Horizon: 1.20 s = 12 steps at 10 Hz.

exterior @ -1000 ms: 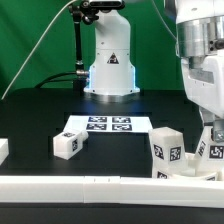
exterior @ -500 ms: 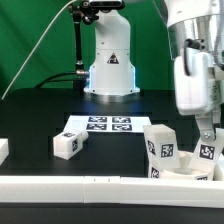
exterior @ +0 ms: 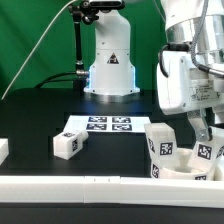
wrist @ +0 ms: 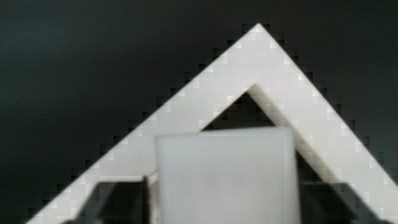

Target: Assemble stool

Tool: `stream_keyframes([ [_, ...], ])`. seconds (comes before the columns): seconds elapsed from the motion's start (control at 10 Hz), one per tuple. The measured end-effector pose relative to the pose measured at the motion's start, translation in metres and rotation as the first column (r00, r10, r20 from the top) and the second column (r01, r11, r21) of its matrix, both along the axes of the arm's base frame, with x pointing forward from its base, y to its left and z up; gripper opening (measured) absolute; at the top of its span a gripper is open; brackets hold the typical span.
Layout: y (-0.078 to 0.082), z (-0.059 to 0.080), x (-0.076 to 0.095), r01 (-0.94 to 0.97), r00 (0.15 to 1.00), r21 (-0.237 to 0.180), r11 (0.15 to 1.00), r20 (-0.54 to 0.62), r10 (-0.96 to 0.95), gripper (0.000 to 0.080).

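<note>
In the exterior view, two white stool legs with black-and-white tags stand upright at the right: one leg (exterior: 160,146) and a second leg (exterior: 208,152). At their foot lies a low white body that looks like the round seat (exterior: 186,172). My gripper (exterior: 205,136) hangs over the second leg. In the wrist view that leg (wrist: 222,165) fills the space between my dark fingers (wrist: 118,203), with a thin gap on each side. The gripper (wrist: 228,206) is open around it. A loose leg (exterior: 67,143) lies on the exterior view's left.
The marker board (exterior: 106,125) lies flat mid-table. A long white border bar (exterior: 100,186) runs along the front edge, and its bars form a white corner (wrist: 196,95) in the wrist view. Another white part (exterior: 3,150) sits at the far left edge. The robot base (exterior: 110,65) stands behind.
My hand has turned at the wrist and now looms larger. The jaws have opened off the right leg. Both upright legs have shifted slightly leftward.
</note>
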<state>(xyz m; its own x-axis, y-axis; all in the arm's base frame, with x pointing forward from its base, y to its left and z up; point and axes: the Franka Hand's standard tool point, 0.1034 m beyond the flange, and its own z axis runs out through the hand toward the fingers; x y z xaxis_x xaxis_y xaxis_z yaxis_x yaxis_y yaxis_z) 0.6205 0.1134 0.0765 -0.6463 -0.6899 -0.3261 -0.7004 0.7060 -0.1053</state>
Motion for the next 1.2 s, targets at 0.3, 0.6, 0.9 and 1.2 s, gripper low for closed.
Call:
stream_keyframes([
  [0.3, 0.0, 0.003, -0.001, -0.121, 0.992, -0.013, 0.993, -0.023, 0.121, 0.0644],
  [0.6, -0.015, 0.027, 0.007, -0.291, 0.957, -0.058, 0.955, 0.003, 0.291, 0.0648],
  [0.9, -0.022, 0.037, 0.012, -0.284, 0.958, -0.056, 0.957, 0.015, 0.285, 0.0648],
  [1.2, -0.023, 0.036, 0.011, -0.3, 0.953, -0.062, 0.952, 0.014, 0.301, 0.0648],
])
